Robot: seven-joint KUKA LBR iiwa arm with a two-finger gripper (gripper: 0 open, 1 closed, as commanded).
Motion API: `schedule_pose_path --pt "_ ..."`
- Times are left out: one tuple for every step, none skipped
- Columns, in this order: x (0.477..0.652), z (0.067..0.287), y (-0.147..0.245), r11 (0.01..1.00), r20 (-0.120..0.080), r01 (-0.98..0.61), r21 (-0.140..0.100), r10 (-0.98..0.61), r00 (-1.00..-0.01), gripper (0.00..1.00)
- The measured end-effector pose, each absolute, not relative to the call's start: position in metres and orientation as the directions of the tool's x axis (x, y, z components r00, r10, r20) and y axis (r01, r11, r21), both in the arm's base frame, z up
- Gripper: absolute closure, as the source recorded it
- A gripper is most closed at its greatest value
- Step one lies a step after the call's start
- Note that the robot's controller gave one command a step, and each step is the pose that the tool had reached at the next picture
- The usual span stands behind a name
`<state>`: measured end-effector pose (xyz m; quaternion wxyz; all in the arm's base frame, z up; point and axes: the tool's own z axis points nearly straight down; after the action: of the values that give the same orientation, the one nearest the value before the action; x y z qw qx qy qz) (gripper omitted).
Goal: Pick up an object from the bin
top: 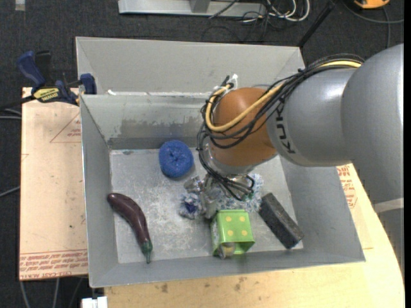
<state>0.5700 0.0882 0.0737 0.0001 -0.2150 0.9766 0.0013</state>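
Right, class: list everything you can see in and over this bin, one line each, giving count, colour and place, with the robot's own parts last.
bin: one, grey metal, holds all the loose things
ball: one, blue, near the back wall, left of the tool
aubergine: one, dark purple with a green stalk, front left
cube: one, green with yellow dots, front middle
block: one, dark grey, long, front right, lying aslant
patterned thing: one as far as can be told, white and blue, middle, partly hidden under the tool
arm: one, silver-grey, reaching in from the right
orange cover: one, on the wrist, with yellow and black cables
tool: one, grey, low over the bin's middle, just behind the cube
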Motion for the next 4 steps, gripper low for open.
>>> schedule_pose_path --pt "0.57 0.082 0.089 0.908 -0.001 -0.42 0.002 -0.42 -0.908 1.0" --pt "0.571 0.087 0.089 0.908 -0.003 -0.419 0.001 -0.419 -0.908 1.0" --pt "0.57 0.093 0.089 0.908 -0.001 -0.418 0.002 -0.418 -0.908 1.0" --pt "0.571 0.1 0.089 0.908 -0.002 -0.418 0.001 -0.418 -0.908 1.0"
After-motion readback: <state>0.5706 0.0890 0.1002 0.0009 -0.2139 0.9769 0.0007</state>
